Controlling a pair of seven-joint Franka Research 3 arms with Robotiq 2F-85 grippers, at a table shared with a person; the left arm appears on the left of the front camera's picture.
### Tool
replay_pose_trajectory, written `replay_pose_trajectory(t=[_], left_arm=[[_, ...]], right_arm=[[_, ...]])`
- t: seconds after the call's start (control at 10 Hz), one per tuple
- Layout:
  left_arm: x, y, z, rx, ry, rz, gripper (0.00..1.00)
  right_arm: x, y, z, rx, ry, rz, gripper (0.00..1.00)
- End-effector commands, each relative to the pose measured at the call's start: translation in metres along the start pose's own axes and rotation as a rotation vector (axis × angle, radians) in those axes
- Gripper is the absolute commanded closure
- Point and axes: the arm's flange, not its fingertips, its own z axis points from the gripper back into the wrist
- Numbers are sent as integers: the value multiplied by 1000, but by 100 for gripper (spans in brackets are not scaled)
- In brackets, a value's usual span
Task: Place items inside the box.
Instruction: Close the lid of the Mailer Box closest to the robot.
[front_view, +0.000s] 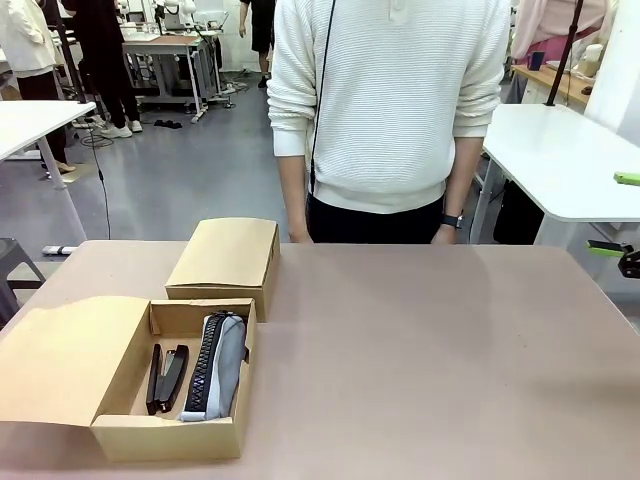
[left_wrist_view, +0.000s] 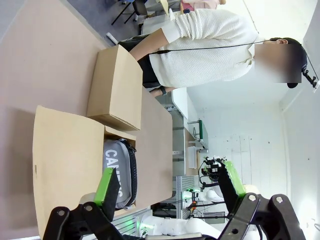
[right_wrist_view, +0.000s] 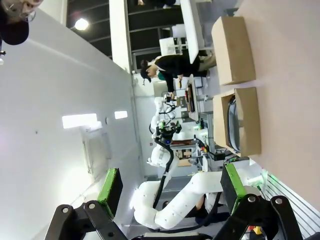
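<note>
A: Green pads sit wide apart on the left gripper (left_wrist_view: 167, 192), with nothing between its black fingers. It is held off to the left of the open brown cardboard box (front_view: 118, 437) near the table's front-left corner.

B: And the other one?

A: The right gripper (right_wrist_view: 170, 192) is spread too and holds nothing. It is turned sideways, so it looks along the table and into the room. At the table's right edge in the front view, a green-tipped part pokes in; I take it for the right arm, parked clear.

B: Where are the items?

A: Two lie in the box, side by side and lengthwise: the black stapler (front_view: 166, 377) on the left, and the grey zip pencil case lettered "CAMPUS" (front_view: 217, 365) against the right wall. Laid parallel, they probably leave more room. I cannot tell whether anything lies under them.

B: That second box?

A: A closed brown cardboard box (front_view: 224, 256) stands just behind the open one, toward the table's far edge. The open box's lid flap (front_view: 65, 360) lies flat to the left.

B: Surface and room?

A: The matte pinkish-brown table (front_view: 430, 360) carries both boxes. A person in a white knitted sweater (front_view: 390, 100) stands at its far edge, arms down. Behind are grey floor and white tables.
</note>
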Motion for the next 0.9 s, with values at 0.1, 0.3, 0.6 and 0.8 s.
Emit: replay_pose_trajectory(t=[0.1, 0.3, 0.6, 0.8], left_arm=[[-39, -70, -34, -149, 118, -534, 0], [-72, -87, -91, -167, 164, -926, 0], [-84, -73, -109, -208, 129, -1391, 0], [-73, -38, -114, -216, 170, -1556, 0]], right_arm=[[-3, 4, 0, 5, -11, -16, 0], [-3, 4, 0, 5, -11, -16, 0], [-3, 4, 0, 5, -11, -16, 0], [-3, 4, 0, 5, -11, -16, 0]])
